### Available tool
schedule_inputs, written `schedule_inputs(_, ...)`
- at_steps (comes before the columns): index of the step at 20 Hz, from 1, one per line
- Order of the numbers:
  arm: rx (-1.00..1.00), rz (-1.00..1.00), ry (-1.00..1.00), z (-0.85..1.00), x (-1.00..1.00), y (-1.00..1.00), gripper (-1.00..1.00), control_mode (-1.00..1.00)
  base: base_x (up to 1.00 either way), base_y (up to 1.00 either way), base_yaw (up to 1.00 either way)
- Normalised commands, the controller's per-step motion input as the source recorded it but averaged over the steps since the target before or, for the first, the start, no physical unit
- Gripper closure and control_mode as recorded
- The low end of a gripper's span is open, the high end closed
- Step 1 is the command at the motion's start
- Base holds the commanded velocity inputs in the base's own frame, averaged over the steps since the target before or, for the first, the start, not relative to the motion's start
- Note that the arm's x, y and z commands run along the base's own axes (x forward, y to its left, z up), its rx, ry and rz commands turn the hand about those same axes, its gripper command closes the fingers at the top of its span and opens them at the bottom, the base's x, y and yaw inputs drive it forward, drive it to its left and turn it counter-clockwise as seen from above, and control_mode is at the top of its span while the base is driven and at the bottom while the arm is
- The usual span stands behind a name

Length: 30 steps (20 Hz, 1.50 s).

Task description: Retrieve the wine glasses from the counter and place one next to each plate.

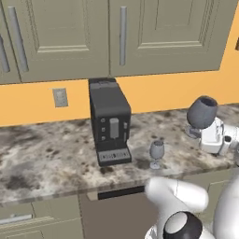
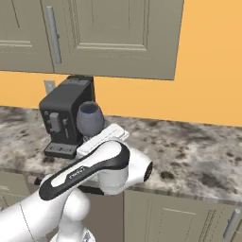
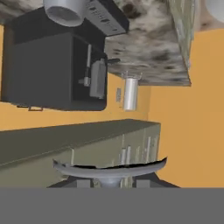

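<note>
A round-bowled grey-blue wine glass [image 1: 202,112] hangs above the right end of the counter [image 1: 51,154], tilted, with my gripper [image 1: 200,132] shut on its lower part. The same glass [image 2: 90,118] rises over my white hand in the right base view, and its curved edge [image 3: 109,168] lies between my fingertips in the hand view. A second, smaller wine glass [image 1: 157,153] stands upright on the counter, just right of the coffee machine's front. It also appears upside down in the rolled hand view [image 3: 64,11]. The plates are out of view.
A black coffee machine [image 1: 109,121] stands against the orange wall, left of the glasses. Olive-grey upper cabinets [image 1: 116,32] hang low over the counter. A white cylinder [image 3: 130,92] stands farther along the worktop. My own arm [image 2: 94,172] blocks much of the right base view.
</note>
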Motion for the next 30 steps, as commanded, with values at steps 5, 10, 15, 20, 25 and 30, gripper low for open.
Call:
schedule_inputs(5, 0.00, 0.00, 0.00, 0.00, 0.00, 0.00, 1.00, 1.00, -1.00, 0.60, -0.13)
schedule_inputs(10, 0.00, 0.00, 0.00, 0.00, 0.00, 0.00, 1.00, 1.00, -1.00, 0.54, -0.34)
schedule_inputs(15, 0.00, 0.00, 0.00, 0.00, 0.00, 0.00, 1.00, 1.00, -0.31, 0.04, -0.83)
schedule_inputs(20, 0.00, 0.00, 0.00, 0.00, 0.00, 0.00, 1.00, 1.00, 0.00, 0.00, -1.00)
schedule_inputs(25, 0.00, 0.00, 0.00, 0.00, 0.00, 0.00, 1.00, 1.00, 0.00, 0.00, -1.00)
schedule_inputs(30, 0.00, 0.00, 0.00, 0.00, 0.00, 0.00, 1.00, 1.00, 0.00, 0.00, -1.00)
